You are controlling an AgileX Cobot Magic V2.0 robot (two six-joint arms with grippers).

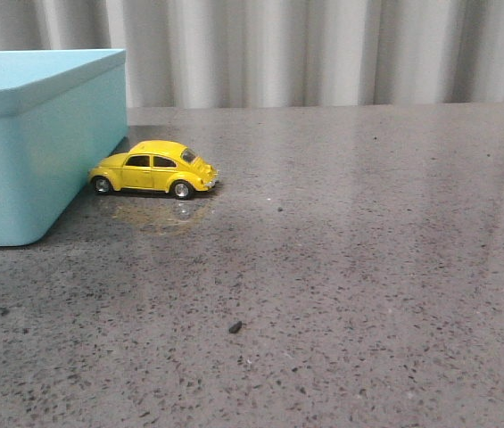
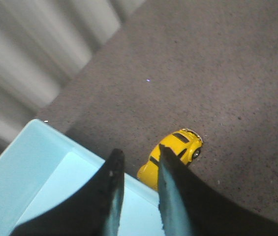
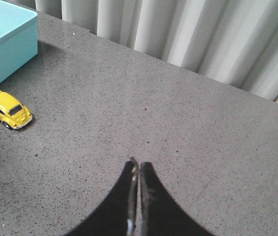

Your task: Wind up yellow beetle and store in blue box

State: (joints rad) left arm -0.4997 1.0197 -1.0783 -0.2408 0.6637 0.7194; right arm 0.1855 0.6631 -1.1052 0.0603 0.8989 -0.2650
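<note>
left gripper (image 2: 138, 160) above blue box (image 2: 40, 167)

The tabletop (image 1: 367, 267) looks like polished grey stone, speckled with dark flecks and glossy enough to carry a faint yellow reflection under the yellow beetle (image 1: 155, 168). The beetle has shiny, smooth painted bodywork and bright silvery hubs. The blue box (image 1: 28, 152) looks like smooth matt plastic. Behind hangs a pale, softly pleated curtain (image 1: 323, 49), seemingly cloth. Each tool (image 2: 138, 169) has dark, dull fingers.
</note>
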